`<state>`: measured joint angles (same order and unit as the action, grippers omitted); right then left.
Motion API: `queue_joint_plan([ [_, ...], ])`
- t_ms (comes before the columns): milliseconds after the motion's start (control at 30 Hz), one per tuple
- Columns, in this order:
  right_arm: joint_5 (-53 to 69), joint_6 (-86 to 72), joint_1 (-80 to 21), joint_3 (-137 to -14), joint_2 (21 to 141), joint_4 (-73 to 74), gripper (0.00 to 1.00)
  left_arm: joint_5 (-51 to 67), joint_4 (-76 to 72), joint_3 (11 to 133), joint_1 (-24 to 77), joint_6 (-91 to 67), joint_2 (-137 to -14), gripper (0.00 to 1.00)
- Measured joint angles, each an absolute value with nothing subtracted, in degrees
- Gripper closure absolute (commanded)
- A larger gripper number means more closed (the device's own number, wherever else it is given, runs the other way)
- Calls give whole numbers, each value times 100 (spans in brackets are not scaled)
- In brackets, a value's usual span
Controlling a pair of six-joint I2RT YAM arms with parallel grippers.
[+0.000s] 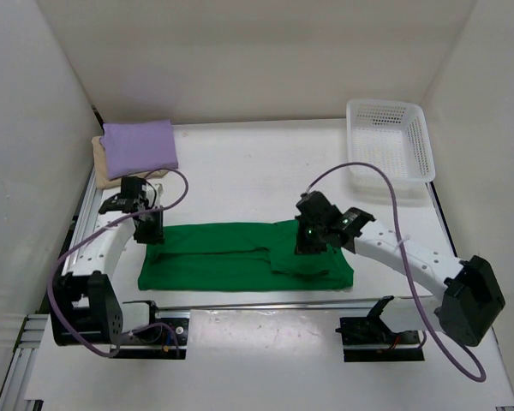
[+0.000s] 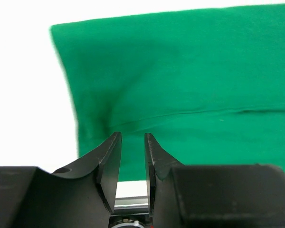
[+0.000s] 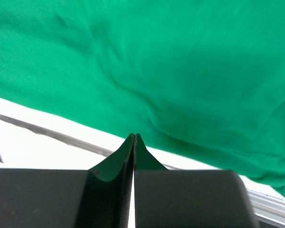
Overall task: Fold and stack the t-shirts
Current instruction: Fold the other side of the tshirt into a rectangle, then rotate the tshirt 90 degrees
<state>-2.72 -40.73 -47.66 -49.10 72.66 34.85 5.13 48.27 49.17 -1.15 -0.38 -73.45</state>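
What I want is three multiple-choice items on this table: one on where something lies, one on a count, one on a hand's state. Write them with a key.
1. The purple shirt lies: A folded on the tan shirt, far left; B alone at the table's centre; C draped off the near edge.
2. Shirts in the white basket: A none; B one; C two.
3. The right hand, over the green shirt, is: A wide open; B shut; C out of every view.

Key: A, purple cloth sits atop tan; A, only bare mesh shows; B, its fingertips meet in the wrist view.
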Motion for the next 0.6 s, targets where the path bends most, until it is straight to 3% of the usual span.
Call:
queue_joint_plan([
  [300,-1090,-3854,-3922,-5798,6453,3798,95,-228,4740,4722,-530,-21,-5920,61],
  [367,-1238,-3837,-3686,-5798,6346,3852,88,-316,4700,4674,-637,-21,-5763,61],
  [600,-1334,-3935,-2908,-5476,6471,3903,93,-504,4663,4292,-845,-21,-5800,61],
])
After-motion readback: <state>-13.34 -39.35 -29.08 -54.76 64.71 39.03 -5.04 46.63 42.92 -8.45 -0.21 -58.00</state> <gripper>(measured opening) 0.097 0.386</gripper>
